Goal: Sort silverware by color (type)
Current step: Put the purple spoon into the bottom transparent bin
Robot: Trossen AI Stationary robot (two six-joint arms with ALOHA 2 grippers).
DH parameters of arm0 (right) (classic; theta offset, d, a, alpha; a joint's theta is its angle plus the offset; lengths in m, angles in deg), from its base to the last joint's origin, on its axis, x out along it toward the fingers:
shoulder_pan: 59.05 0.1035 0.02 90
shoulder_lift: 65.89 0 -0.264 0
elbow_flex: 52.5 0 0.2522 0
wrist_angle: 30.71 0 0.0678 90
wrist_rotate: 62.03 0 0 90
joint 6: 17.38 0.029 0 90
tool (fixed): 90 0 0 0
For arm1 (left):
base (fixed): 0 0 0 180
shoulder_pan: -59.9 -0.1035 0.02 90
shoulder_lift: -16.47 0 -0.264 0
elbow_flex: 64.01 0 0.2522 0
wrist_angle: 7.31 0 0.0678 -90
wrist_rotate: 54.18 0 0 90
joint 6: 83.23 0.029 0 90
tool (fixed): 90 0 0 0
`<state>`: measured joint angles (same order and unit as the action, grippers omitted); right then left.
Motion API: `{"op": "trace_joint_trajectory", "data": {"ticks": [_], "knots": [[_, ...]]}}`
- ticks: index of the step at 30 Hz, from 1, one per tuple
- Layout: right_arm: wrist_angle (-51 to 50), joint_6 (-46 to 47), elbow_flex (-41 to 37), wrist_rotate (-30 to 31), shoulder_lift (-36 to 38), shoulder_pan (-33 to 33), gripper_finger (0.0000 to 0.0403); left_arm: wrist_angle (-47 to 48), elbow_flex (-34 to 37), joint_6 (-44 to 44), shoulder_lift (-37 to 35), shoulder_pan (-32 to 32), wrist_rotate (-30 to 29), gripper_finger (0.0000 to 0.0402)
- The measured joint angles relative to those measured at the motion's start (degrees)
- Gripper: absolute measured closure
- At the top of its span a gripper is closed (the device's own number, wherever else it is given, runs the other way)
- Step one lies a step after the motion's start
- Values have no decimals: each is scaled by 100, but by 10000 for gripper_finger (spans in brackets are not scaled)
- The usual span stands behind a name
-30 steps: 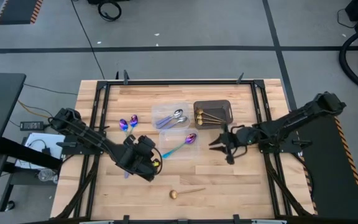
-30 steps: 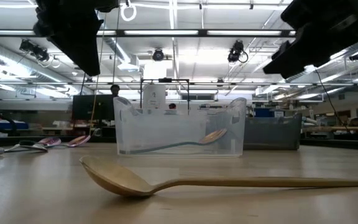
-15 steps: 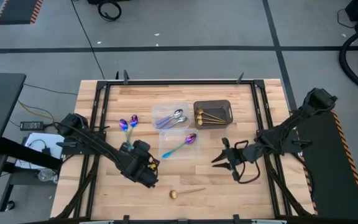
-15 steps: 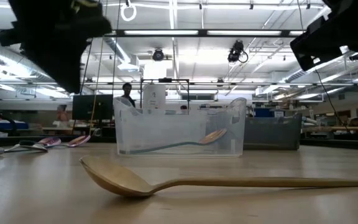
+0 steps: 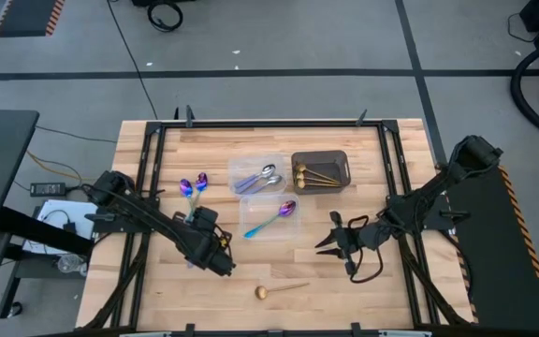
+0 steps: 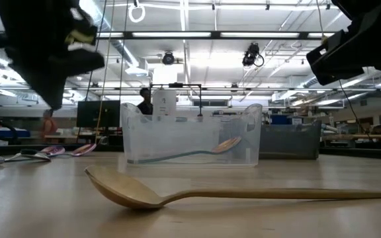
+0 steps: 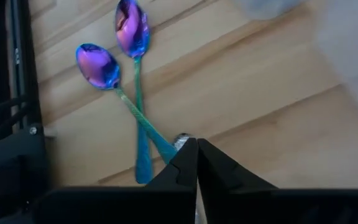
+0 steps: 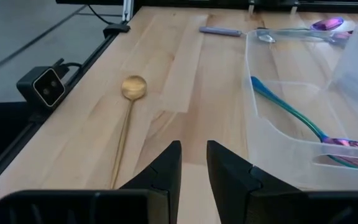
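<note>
While shut, left claw [image 7: 197,163] above spoons [image 7: 120,68]

Pale blond wood grain across the table [image 5: 279,267], framed in black. Iridescent purple bowls on teal handles for two spoons [image 7: 126,74] at upper left of the left wrist view and one more [image 5: 271,219] in a clear tub [image 5: 251,228] at centre. Gold for the lone spoon [image 6: 210,193] at bottom centre and those in the dark brown tub [image 5: 341,161]; shiny silver with pale blue handles [image 5: 255,180] in another clear tub.

Grey floor [image 5: 279,37] crossed by dark lines; ceiling strip lights [image 6: 243,34] overhead.
</note>
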<state>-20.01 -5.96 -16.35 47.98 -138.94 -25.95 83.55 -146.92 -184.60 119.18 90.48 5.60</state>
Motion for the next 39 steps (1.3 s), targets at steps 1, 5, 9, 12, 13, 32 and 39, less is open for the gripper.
{"op": "trace_joint_trajectory", "data": {"ticks": [1,5,9,12,13,32,39], "knots": [[14,0,0,2,0,-1,316,-93,139,-24,-2,1,0,392],[84,-56,0,0,0,-2,316,-470,673,-122,-64,20,175,393],[128,-96,0,-2,2,-31,316,-925,1186,-193,-443,20,238,393],[139,-107,0,0,2,-28,316,-1303,1628,-196,-810,16,257,393],[147,-109,0,0,2,-28,316,-1464,1777,-214,-945,4,269,393],[168,-153,0,4,4,-34,316,-2501,2755,-680,-1576,-575,201,267],[167,-153,0,2,4,-33,316,-2502,2755,-237,-1572,-954,332,238]]}}
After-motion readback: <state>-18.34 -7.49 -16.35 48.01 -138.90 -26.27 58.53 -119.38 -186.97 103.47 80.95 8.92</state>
